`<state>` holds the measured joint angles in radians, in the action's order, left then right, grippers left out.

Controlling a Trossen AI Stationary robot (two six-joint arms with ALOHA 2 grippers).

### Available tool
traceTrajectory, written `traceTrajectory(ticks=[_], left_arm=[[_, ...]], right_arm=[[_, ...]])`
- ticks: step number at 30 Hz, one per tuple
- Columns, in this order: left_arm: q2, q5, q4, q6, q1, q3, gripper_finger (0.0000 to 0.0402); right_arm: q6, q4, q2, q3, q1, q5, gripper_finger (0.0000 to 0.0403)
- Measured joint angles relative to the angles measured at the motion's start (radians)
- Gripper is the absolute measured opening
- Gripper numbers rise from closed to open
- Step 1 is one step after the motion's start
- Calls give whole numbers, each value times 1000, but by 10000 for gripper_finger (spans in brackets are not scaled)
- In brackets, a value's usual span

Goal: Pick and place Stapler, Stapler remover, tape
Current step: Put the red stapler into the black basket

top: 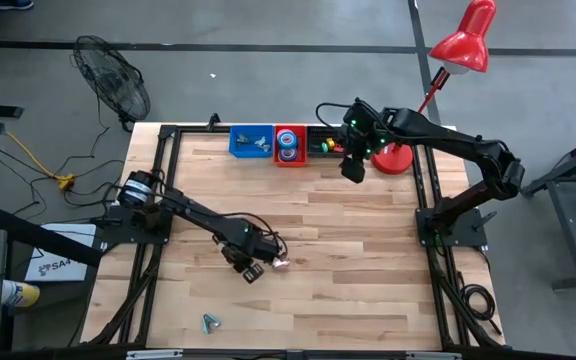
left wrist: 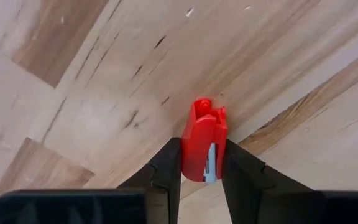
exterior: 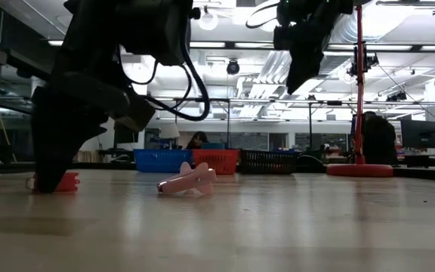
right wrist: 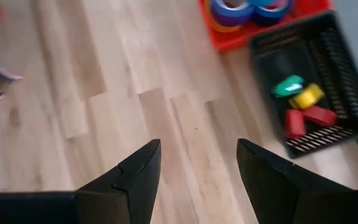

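Left wrist view shows our left gripper (left wrist: 202,163) clamped across the flat sides of a small red stapler (left wrist: 204,147) on the table (left wrist: 92,74). We judge it light, rigid and slick, so mid-body suits. Farther off, our right gripper (right wrist: 197,163) hangs spread near the black basket (right wrist: 347,68).

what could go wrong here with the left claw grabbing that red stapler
1. The left claw pinches the middle of the red stapler, but the stapler could still pivot or slip when lifted.
2. The pink staple remover lies on the table close beside that claw, so a swing could knock it away.
3. The right claw hangs open near the black basket, possibly in the drop-off path.
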<state>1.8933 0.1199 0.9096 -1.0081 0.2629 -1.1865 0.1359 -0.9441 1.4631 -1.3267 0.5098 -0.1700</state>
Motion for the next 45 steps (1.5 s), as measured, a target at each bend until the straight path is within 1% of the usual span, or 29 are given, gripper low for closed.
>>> traceTrajectory(ticks=[2,4,7,10,14,18,23,28,32,34,40,45], left_arm=[[3,-55,15,25,1,-29,82],[5,-170,12,38,-3,-68,85],[5,-279,32,80,-13,-118,85],[5,-336,34,150,-22,-186,86],[4,-436,40,273,-53,-279,86],[3,-515,73,399,-83,-377,86],[2,-561,88,565,-122,-495,86],[1,-581,87,702,-158,-605,87],[0,-587,85,778,-178,-671,87],[0,-587,81,806,-187,-693,87],[0,-588,64,856,-194,-719,87],[-1,-579,30,882,-192,-720,87]], right_arm=[[24,1,0,0,0,-48,202],[50,2,0,0,0,-105,202],[86,7,0,0,0,-193,202],[119,13,0,0,-5,-268,202],[177,21,-2,0,-34,-308,202],[250,31,-14,0,-84,-309,202],[314,51,-29,0,-147,-309,202],[318,74,-46,0,-198,-309,201],[318,109,-58,0,-238,-306,200],[316,144,-60,0,-256,-289,200],[308,244,-60,0,-298,-150,200],[314,284,-60,0,-325,-123,200]])
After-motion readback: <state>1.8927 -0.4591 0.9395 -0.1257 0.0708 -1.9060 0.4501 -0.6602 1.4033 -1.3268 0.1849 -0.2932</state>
